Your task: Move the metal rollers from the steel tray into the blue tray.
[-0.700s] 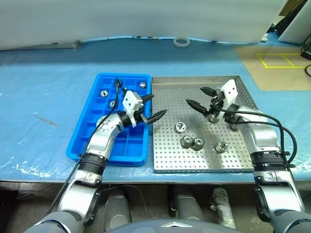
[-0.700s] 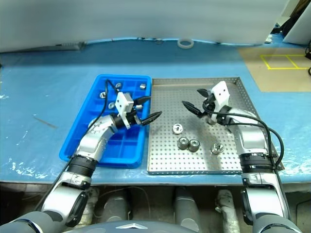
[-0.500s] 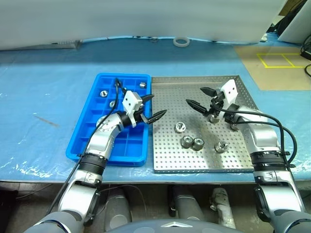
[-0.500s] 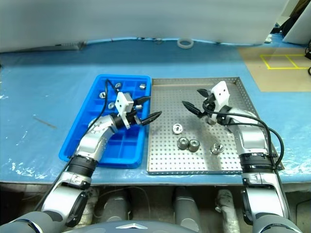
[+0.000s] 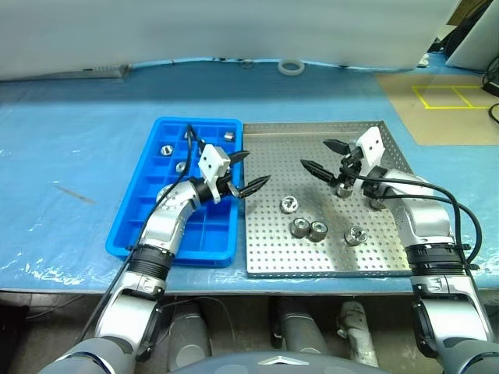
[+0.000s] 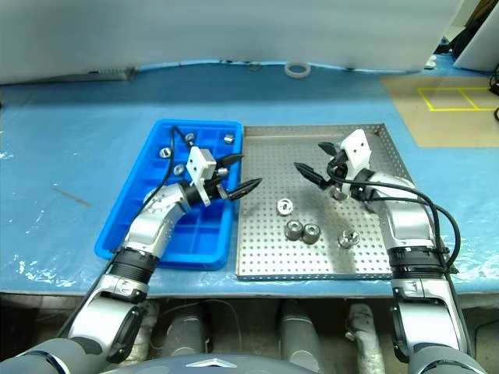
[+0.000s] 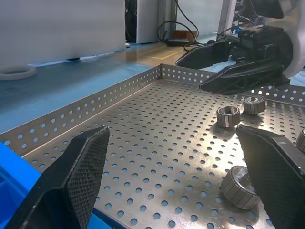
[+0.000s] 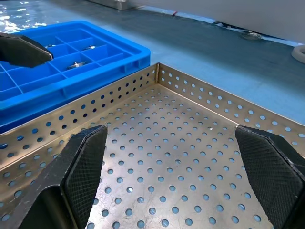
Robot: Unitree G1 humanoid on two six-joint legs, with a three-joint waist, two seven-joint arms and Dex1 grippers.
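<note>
**benchrat:** How far along are you on this one? Looks partway from here.

**g1_watcher:** Yeah, you're partway. Taking the steel tray [image 5: 327,257] as the landmark: the blue tray [image 5: 134,226] sits touching its left rim, and at least three metal rollers [image 5: 166,149] are already in compartments at the far end of it. Six are left on the steel tray's perforated floor, by my count: one [image 5: 289,205] near the middle, a pair [image 5: 309,229] touching each other just nearer you, one [image 5: 355,234] toward the near right, one [image 5: 344,189] right under your right gripper [image 5: 323,156], and one under that gripper's wrist.

**benchrat:** Either hand carrying anything?

**g1_watcher:** Nope. Your left gripper [image 5: 250,170] hovers over the steel tray's left rim with its fingers spread wide and nothing between them. Your right gripper hangs over the tray's far right part, also wide open and empty. So I'd guess a fresh pick is what's next.

**benchrat:** Anything you can't see?

**g1_watcher:** Your left arm covers the middle of the blue tray, so there could be more rollers under it. The roller by the right gripper is partly hidden too.
</note>
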